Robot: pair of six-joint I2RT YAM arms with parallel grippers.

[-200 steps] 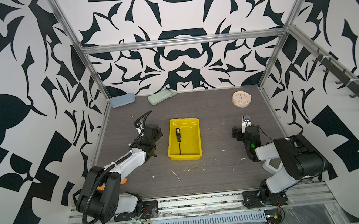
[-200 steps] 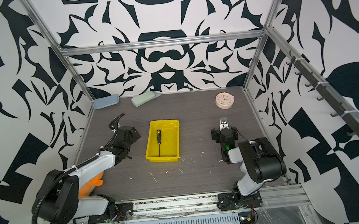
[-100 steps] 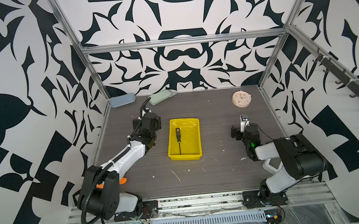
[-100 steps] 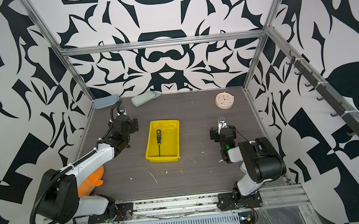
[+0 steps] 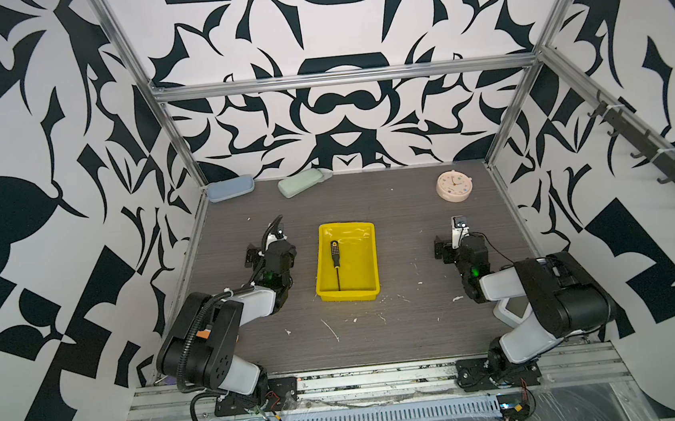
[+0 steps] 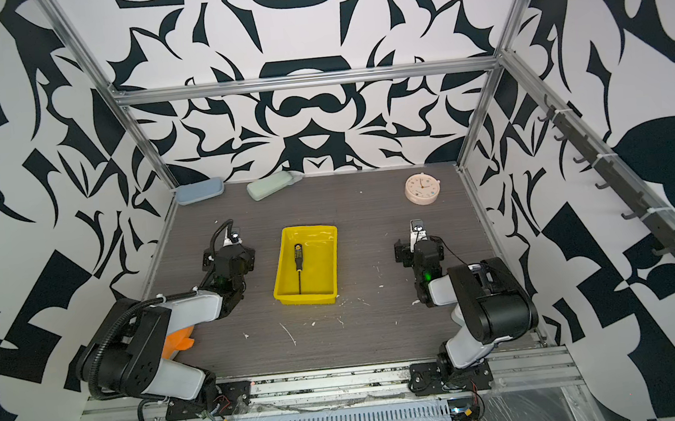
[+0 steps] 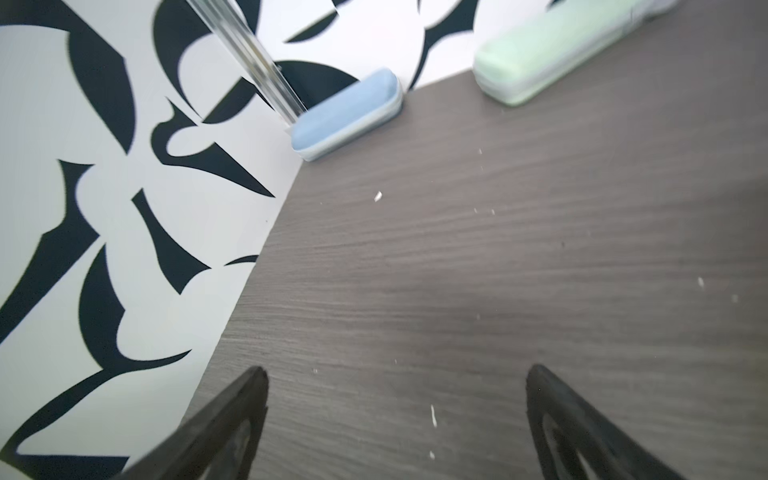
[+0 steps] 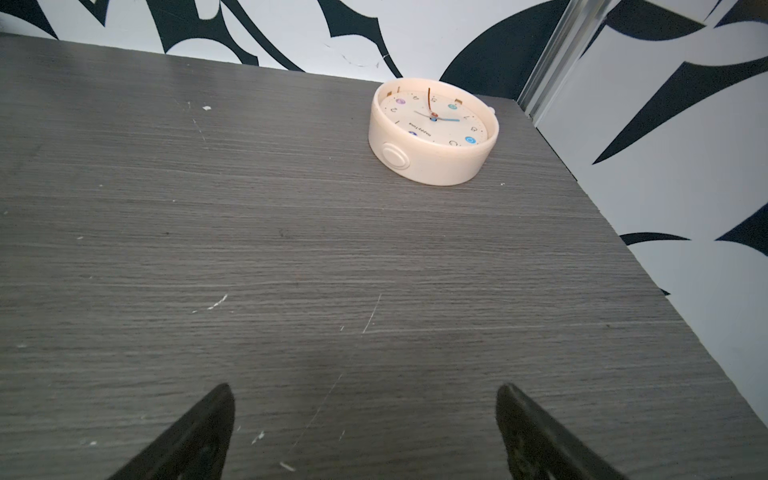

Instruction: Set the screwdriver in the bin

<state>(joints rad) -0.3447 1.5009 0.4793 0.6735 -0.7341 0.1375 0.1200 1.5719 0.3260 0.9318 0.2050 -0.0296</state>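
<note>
The screwdriver [image 5: 335,257] [image 6: 298,260] lies inside the yellow bin [image 5: 344,226] [image 6: 309,229] at the middle of the table, handle toward the back wall and shaft toward the front. My left gripper [image 5: 267,251] [image 7: 397,374] stands open over bare table to the left of the bin, holding nothing. To the bin's right, my right gripper [image 5: 455,239] [image 8: 363,390] is open and empty too, low over the table. Neither wrist view shows the bin or the screwdriver.
A pale blue case [image 5: 229,187] [image 7: 347,116] and a green case [image 5: 300,182] [image 7: 552,54] lie along the back wall. A cream clock [image 5: 454,186] [image 8: 432,133] lies at the back right. Small white scraps dot the table in front of the bin.
My left arm reached toward the back wall, then drew back and folded beside the bin. The right arm, bin and screwdriver have not moved.
</note>
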